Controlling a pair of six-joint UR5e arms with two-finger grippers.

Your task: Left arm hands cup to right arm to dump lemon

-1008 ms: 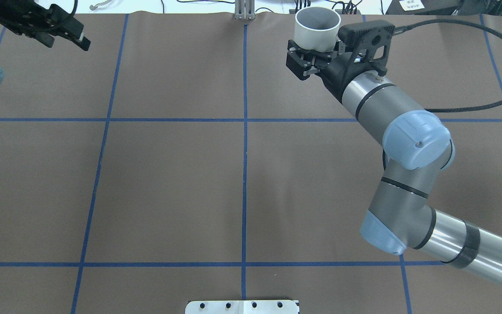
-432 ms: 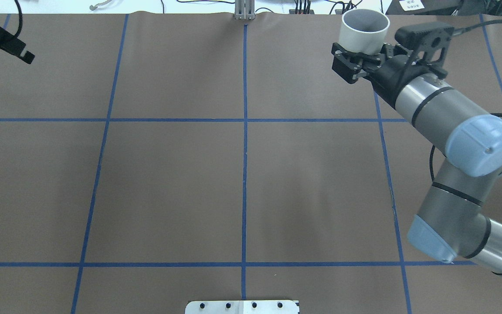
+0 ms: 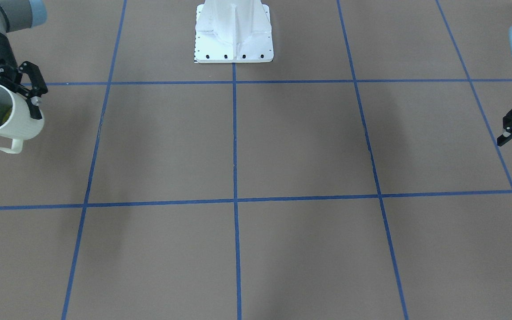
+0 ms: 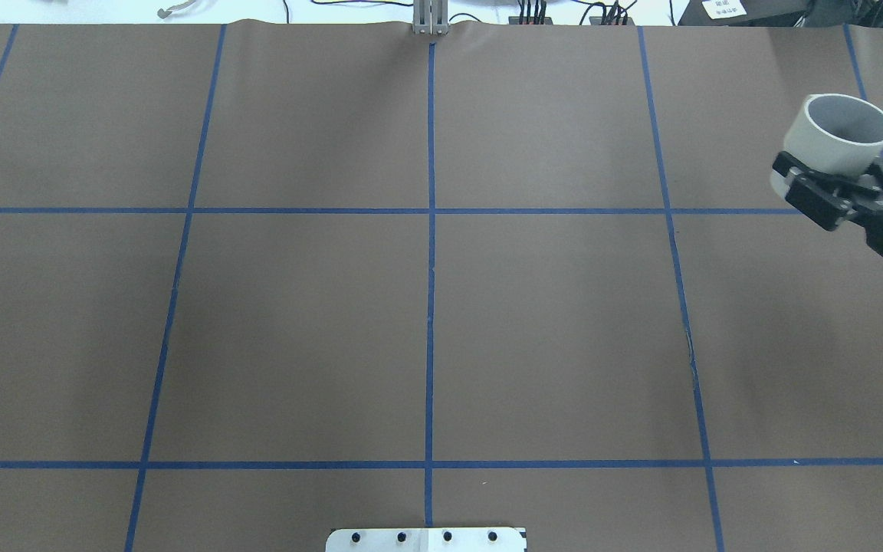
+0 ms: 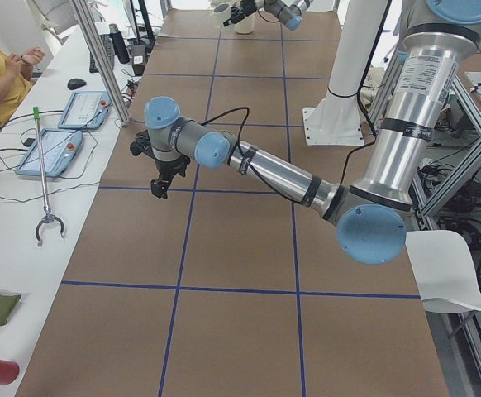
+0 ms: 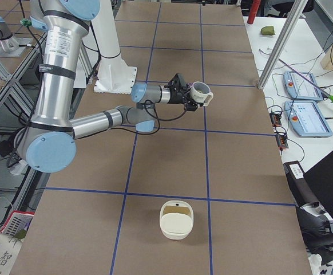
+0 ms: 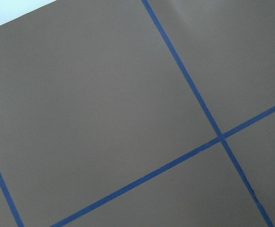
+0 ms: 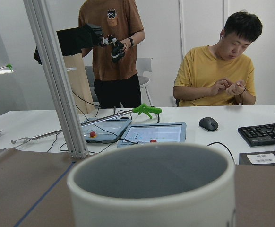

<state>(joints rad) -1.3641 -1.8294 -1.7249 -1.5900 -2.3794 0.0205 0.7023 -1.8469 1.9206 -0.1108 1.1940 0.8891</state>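
One lemon (image 3: 2, 114) barely visible inside cup (image 3: 25, 126), left pincer (image 3: 509, 133) cropped

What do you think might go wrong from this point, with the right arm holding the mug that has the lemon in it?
1. The right gripper clamps the cup only by its smooth wall, handle free; on tipping, it might slip or rotate.
2. The lemon lies loose inside; a quick swing may throw it out early.
3. The cream tub sits well away from the cup; a pour started here would likely miss it, if that is the target.
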